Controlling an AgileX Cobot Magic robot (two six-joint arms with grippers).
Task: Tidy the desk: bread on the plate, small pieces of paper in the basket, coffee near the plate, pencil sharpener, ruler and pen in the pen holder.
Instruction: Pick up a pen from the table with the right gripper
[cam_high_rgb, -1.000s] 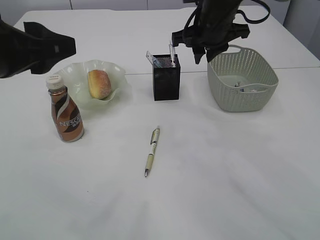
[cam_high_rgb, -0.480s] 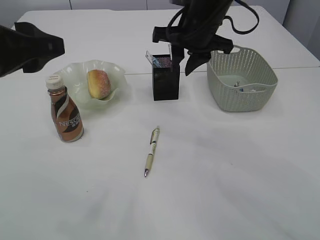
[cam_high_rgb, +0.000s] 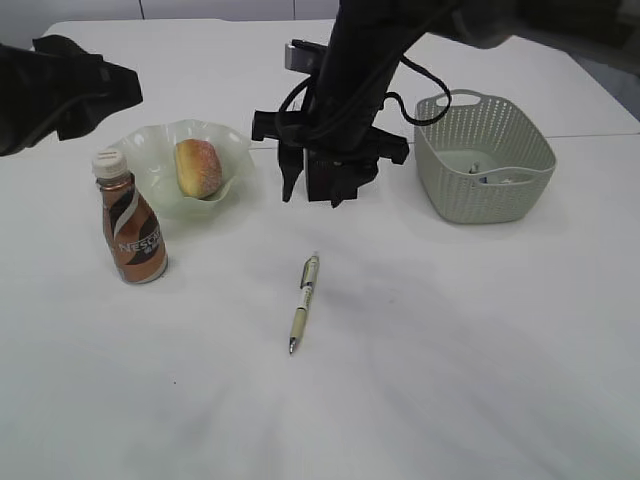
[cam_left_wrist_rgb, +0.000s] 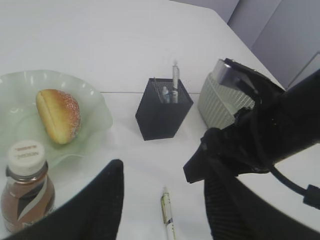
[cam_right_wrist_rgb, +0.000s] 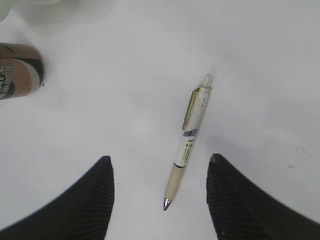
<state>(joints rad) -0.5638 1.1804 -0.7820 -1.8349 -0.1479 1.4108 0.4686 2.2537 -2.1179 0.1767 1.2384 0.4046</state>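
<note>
The right gripper (cam_right_wrist_rgb: 159, 192) is held wide open and empty above the pen (cam_right_wrist_rgb: 187, 140); the pen is seen lying between its fingers (cam_right_wrist_rgb: 85, 200) on the desk (cam_right_wrist_rgb: 260, 65).

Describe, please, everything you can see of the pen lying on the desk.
The pen is a retractable ballpoint with a cream grip, a white labelled barrel, an olive-tinted clear upper part with a clip, and a metal tip. It lies flat on the bare white desk, touching nothing else, in front of the pen holder. The right end effector hangs open above it.
</note>
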